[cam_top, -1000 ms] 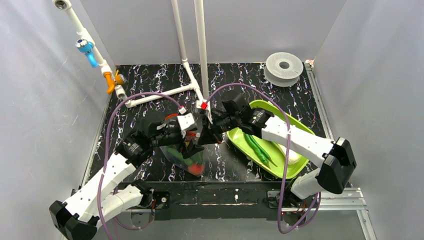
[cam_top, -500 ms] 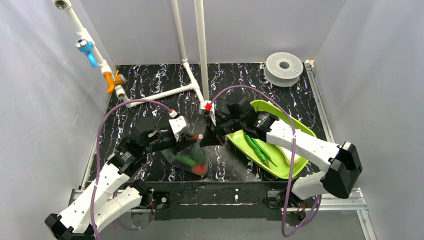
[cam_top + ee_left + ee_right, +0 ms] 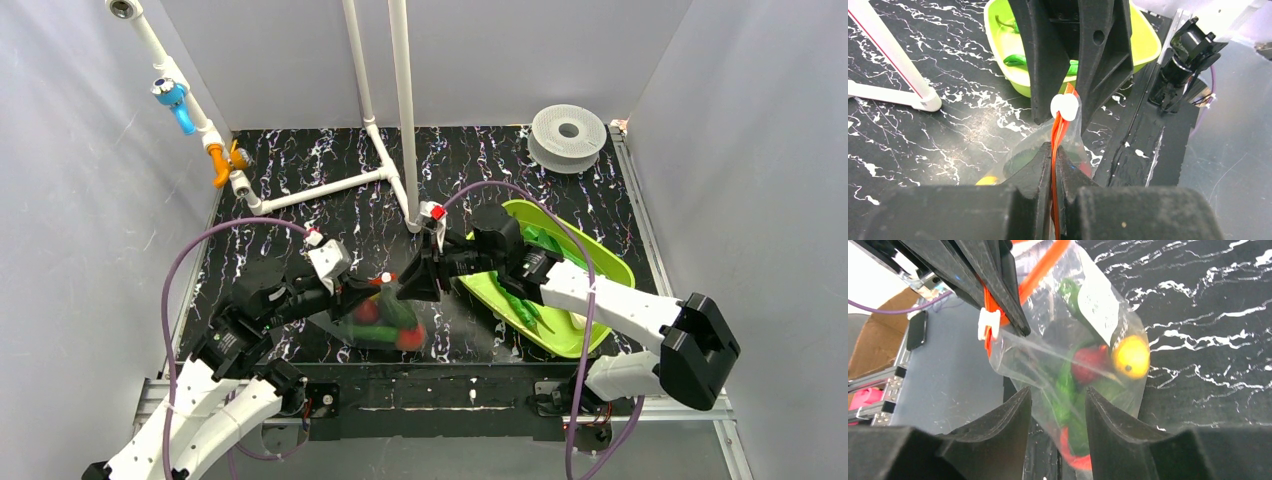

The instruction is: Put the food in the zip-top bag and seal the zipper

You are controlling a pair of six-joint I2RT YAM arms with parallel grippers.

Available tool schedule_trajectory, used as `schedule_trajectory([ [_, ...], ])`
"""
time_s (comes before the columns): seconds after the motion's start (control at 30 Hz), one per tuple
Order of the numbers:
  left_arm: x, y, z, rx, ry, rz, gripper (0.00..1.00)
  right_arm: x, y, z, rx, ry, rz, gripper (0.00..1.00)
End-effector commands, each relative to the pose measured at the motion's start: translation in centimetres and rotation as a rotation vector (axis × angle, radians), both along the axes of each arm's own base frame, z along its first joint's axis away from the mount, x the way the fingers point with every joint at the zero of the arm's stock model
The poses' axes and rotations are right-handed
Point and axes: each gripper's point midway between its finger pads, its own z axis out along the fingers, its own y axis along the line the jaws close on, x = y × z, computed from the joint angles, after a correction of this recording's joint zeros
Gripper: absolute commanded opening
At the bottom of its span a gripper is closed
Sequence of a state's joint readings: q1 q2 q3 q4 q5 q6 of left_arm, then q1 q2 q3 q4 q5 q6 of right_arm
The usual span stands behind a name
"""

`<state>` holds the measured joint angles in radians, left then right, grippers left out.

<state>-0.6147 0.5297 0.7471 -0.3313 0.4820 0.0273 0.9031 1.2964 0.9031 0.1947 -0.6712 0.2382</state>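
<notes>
A black, white-veined table (image 3: 300, 180) is enclosed by plain grey walls, with white pipes (image 3: 402, 100) rising at the back and a white spool (image 3: 568, 135) set in the far right corner. From above, the clear bag (image 3: 385, 325) is seen near the front edge, between the two arms, with red and green food blurred inside. The left gripper (image 3: 370, 290) and the right gripper (image 3: 415, 285) are brought close together over its top edge. A lime-green tray (image 3: 605, 265) lies just right of the bag, partly covered by the right arm, and long green vegetables (image 3: 522, 305) lie on it. In the left wrist view, the zipper (image 3: 1058, 132) is pinched between the closed left fingers (image 3: 1033, 170). A white slider (image 3: 1064, 106) is seated on the strip just beyond them. Directly behind it, much of the tray is hidden by the right gripper's black fingers. In the right wrist view, the right fingers (image 3: 998, 430) are held apart with the bag's body seen in the gap; whether it is touched cannot be told. A tomato (image 3: 1090, 365), a yellow piece (image 3: 1130, 356) and green pieces (image 3: 1065, 387) are packed inside the bag.
</notes>
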Motion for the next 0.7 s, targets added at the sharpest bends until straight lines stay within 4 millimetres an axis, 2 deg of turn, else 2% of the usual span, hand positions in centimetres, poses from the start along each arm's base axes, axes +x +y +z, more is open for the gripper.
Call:
schedule_trajectory([
  [0.0, 0.0, -0.3, 0.8, -0.061, 0.018, 0.014, 0.00, -0.3, 1.4, 4.8, 0.153, -0.033, 0.074, 0.52],
  [0.2, -0.1, -0.5, 1.3, -0.063, 0.036, 0.003, 0.00, -1.4, 1.7, 6.0, 0.192, -0.023, 0.166, 0.62],
  [0.33, -0.1, -0.5, 1.7, -0.061, 0.035, 0.006, 0.00, -2.0, 1.3, 5.9, 0.195, -0.017, 0.192, 0.69],
  [0.43, -0.3, -0.6, 2.0, -0.070, 0.034, -0.008, 0.00, -1.9, 1.3, 5.7, 0.194, -0.021, 0.181, 0.69],
  [0.53, -0.6, -0.6, 1.9, -0.074, 0.041, -0.019, 0.00, -1.8, 1.7, 6.1, 0.187, -0.014, 0.196, 0.61],
  [0.57, -0.6, -0.6, 1.9, -0.074, 0.041, -0.021, 0.00, -1.7, 1.9, 6.1, 0.184, -0.011, 0.202, 0.52],
  [0.67, -0.8, -0.5, 1.9, -0.075, 0.048, -0.019, 0.00, -1.5, 2.2, 6.4, 0.184, -0.016, 0.211, 0.12],
])
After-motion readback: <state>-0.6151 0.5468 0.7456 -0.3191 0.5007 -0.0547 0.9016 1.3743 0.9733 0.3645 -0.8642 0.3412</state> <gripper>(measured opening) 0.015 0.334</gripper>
